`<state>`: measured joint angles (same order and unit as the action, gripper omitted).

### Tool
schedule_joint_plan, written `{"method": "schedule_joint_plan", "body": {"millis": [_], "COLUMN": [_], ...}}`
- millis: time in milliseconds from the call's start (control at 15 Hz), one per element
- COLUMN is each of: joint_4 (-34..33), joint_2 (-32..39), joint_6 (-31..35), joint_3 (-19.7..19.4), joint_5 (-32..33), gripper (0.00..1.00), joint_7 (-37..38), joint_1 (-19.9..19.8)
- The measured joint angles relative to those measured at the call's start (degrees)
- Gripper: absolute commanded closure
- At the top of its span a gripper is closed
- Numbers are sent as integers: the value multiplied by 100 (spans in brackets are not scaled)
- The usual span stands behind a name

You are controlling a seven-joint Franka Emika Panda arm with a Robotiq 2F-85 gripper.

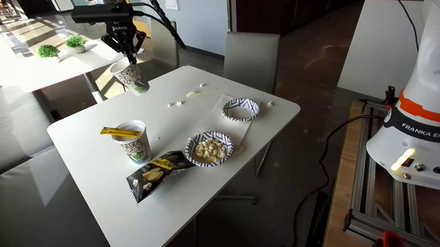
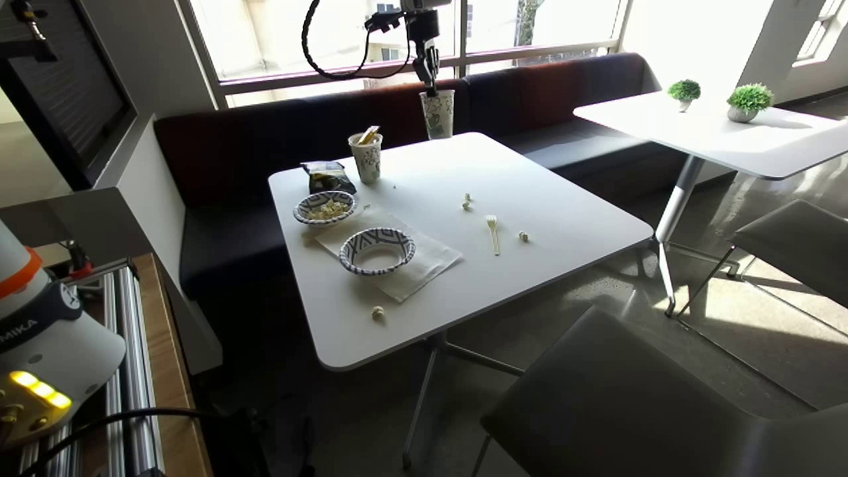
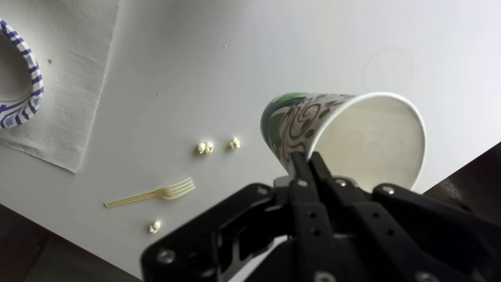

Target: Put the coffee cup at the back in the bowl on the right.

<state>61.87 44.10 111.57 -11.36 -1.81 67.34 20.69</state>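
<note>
Above the table [image 1: 155, 120], upper left, the nearly closed gripper [image 1: 132, 61] pinches the coffee cup [image 1: 130, 78] by its rim (presumably for carrying to the bowl [image 1: 241, 113], right of centre).

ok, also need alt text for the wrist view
Black fingers grip a patterned cup by its rim, tilted, mouth toward the camera, above a white table. Popcorn and a fork lie on the table to the left. A bowl, cut off by the left edge, sits on a napkin.
</note>
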Motion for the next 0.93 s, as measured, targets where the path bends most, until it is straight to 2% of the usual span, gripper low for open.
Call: {"method": "schedule_joint_plan", "body": {"millis": [200, 533, 733, 933], "joint_4": [775, 2116, 2944, 3789], "joint_2": [-416, -1074, -1476, -1915], "joint_6": [762, 1855, 2251, 2380], "joint_3": [-27, 284, 415, 498], "joint_5": [-15, -27, -56, -81], "gripper": [99, 99, 99, 99], "joint_7": [104, 606, 982, 1289], "joint_1": [38, -234, -403, -552]}}
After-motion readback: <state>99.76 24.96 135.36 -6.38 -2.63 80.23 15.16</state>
